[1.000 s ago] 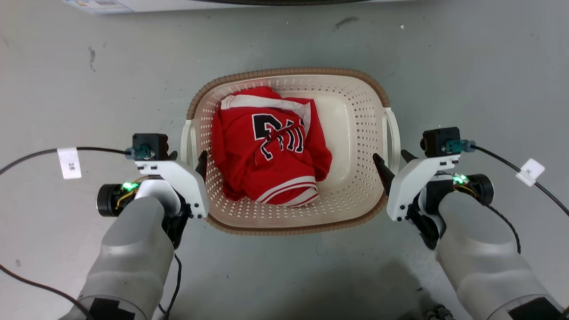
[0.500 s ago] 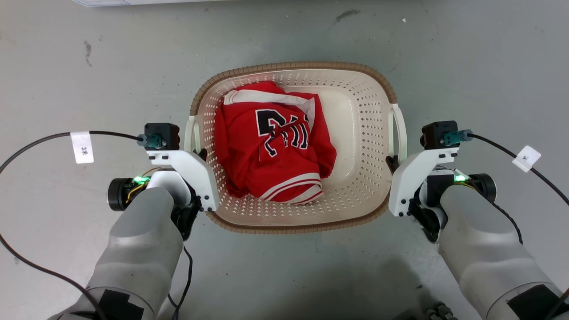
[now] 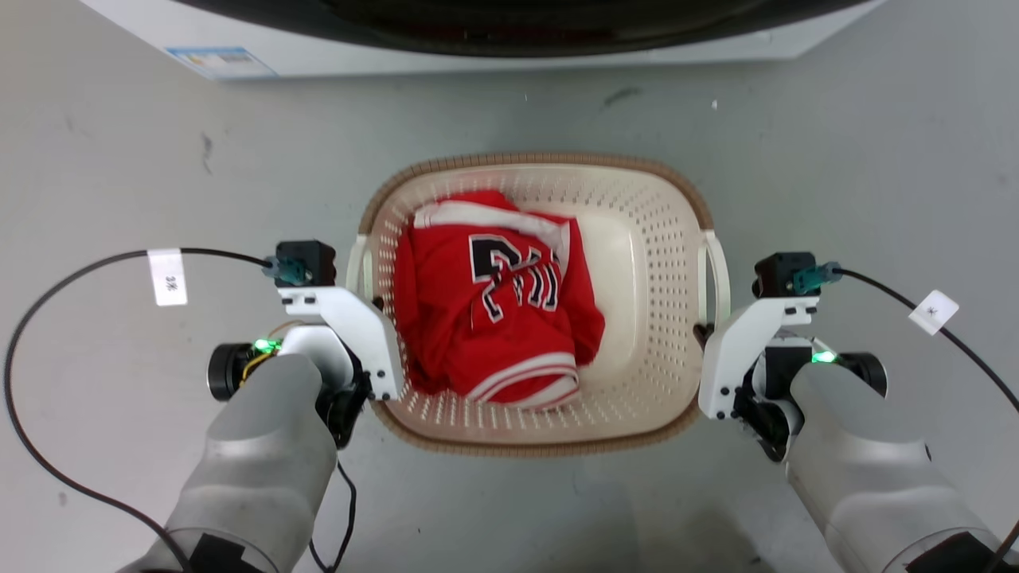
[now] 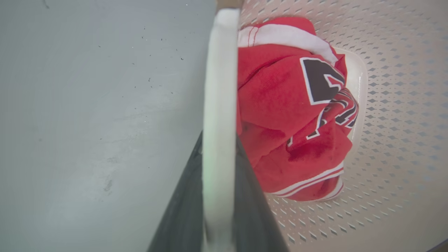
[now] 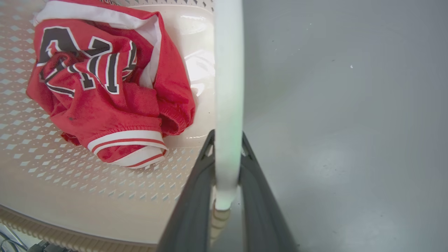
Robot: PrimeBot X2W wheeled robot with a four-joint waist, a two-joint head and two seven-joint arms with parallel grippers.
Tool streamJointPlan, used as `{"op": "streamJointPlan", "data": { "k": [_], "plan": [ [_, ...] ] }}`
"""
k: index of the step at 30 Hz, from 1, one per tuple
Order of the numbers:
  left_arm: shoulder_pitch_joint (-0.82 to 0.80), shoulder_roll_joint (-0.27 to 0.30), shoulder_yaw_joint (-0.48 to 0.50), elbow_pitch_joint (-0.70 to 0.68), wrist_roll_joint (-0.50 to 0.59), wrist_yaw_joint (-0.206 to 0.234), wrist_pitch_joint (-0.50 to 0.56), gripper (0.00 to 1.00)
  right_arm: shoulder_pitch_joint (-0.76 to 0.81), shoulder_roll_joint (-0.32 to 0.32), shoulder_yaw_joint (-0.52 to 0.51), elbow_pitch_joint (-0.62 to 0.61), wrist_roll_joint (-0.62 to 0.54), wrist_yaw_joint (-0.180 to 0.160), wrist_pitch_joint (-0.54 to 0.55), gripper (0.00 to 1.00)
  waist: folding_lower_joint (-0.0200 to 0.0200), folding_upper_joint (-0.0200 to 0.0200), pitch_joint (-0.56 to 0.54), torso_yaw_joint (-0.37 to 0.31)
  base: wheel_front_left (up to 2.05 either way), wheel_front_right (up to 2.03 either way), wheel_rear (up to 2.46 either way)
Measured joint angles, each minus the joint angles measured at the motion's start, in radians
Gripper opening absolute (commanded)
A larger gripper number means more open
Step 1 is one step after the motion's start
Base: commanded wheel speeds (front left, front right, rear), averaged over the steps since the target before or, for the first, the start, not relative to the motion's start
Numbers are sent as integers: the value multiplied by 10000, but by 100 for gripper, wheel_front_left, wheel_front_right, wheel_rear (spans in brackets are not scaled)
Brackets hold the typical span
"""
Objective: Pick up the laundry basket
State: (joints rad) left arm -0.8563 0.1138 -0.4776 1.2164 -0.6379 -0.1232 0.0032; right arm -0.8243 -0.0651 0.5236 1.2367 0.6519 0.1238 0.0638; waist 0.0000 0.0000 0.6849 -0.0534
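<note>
**Laundry basket (image 3: pixel 677 263) gripped at both handles, load off-centre**

We have the laundry basket between our arms over the grey floor (image 3: pixel 119 159); whether it is clear of the floor we cannot tell. Our left hand (image 3: pixel 374 304) pinches the left handle (image 3: pixel 357 267), and our right hand (image 3: pixel 700 330) pinches the right handle (image 3: pixel 720 270).

The handles are thin and smooth. If one arm rose faster, we judge the basket would tilt and a handle could slide through the fingers. The red jersey (image 3: pixel 497 310) lies toward our left, so the weight is uneven.

The wrist views show dark fingers (image 4: pixel 182 210) flanking each white bar closely, a contact the white casings hide from the head. The head view shows the whole basket and a white appliance (image 3: pixel 509 60) beyond it.
</note>
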Motion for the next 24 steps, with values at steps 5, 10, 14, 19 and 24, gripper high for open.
{"op": "streamJointPlan", "data": {
  "k": [5,10,14,19,24],
  "plan": [
    [202,-6,-374,12,-407,2,623,0,238,-25,174,86,364,-4,598,0,0,0,-805,73,0,0,0],
    [376,0,-677,-17,-874,8,1383,0,342,-146,416,71,648,-6,1329,0,0,0,-1717,120,0,0,0],
    [426,36,-907,-98,-1241,8,1992,0,354,-299,639,-46,859,-6,1889,0,-1,0,-2421,166,0,0,0],
    [451,123,-1160,-180,-1607,10,2621,0,383,-426,867,-234,1227,-6,2692,0,-1,0,-3234,234,0,0,0],
    [479,194,-1421,-196,-1896,10,3206,0,533,-499,1062,-353,1630,-6,3567,0,-1,0,-3946,301,0,0,0]
  ]
}}
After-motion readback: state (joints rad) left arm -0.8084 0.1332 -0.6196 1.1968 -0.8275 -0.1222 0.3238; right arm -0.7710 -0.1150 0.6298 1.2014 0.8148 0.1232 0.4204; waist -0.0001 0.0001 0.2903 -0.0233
